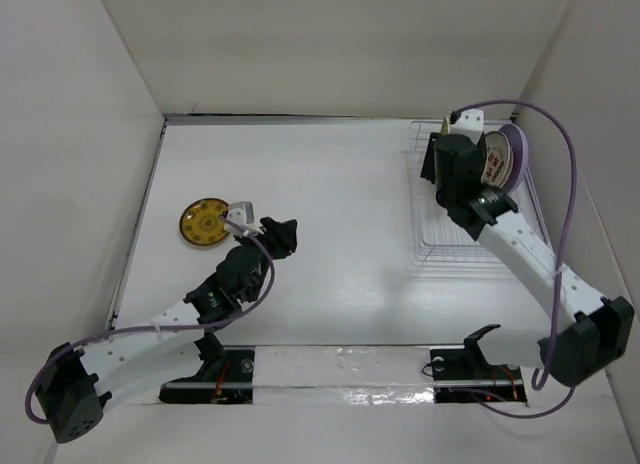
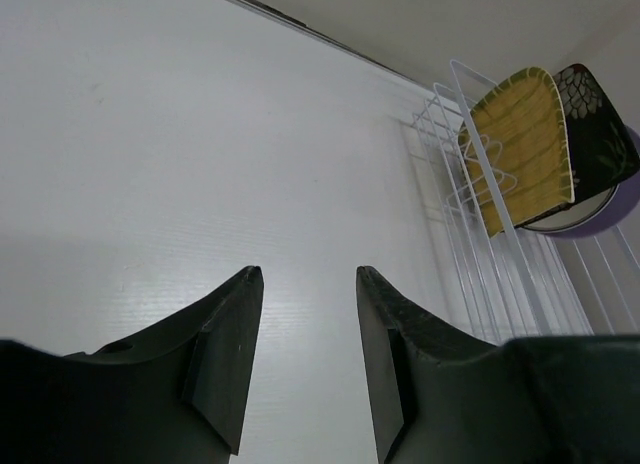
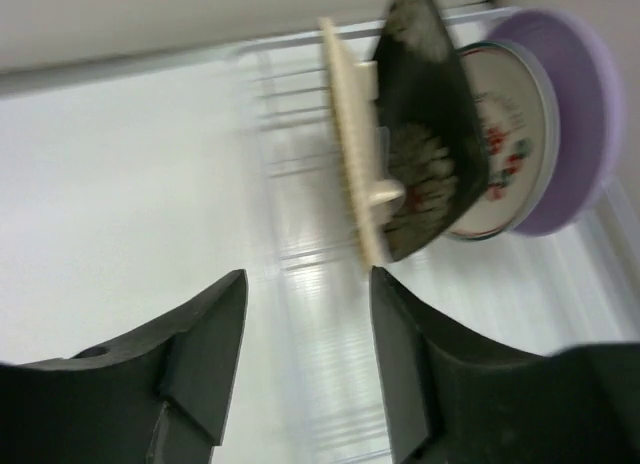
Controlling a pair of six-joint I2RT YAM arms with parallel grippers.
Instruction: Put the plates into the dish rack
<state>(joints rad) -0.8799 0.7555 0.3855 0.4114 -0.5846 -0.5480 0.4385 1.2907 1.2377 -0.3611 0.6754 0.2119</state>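
In the left wrist view, we find the left gripper [image 2: 308, 284] with its jaws apart and nothing between them, facing the dish rack [image 2: 482, 254] at two o'clock. The yellow woven plate [image 2: 520, 144] stands on edge there, with the black flowered plate [image 2: 600, 129] directly behind it. In the right wrist view, which is somewhat blurred, the right gripper [image 3: 308, 284] is likewise spread and empty. At one o'clock of it we see the same two plates edge-on, then the red-flowered plate [image 3: 505, 134] and the lavender plate [image 3: 575, 94], all upright in the slots. In the top view, the brown-gold plate [image 1: 205, 222] lies flat on the table [image 1: 330, 174], just beside the left gripper at its nine o'clock. We see no other dishes. We judge the step in hand to be collecting this plate. The left gripper points away from it and should turn round, come in low, pinch the rim on the near side and tilt the plate upright before carrying it. The left wall [image 1: 80, 134] stands near the plate's nine o'clock edge and leaves little room there. Nothing stands on the table toward three o'clock. Free slots show at the rack's six o'clock end, but the right arm hangs over the rack and should withdraw first.
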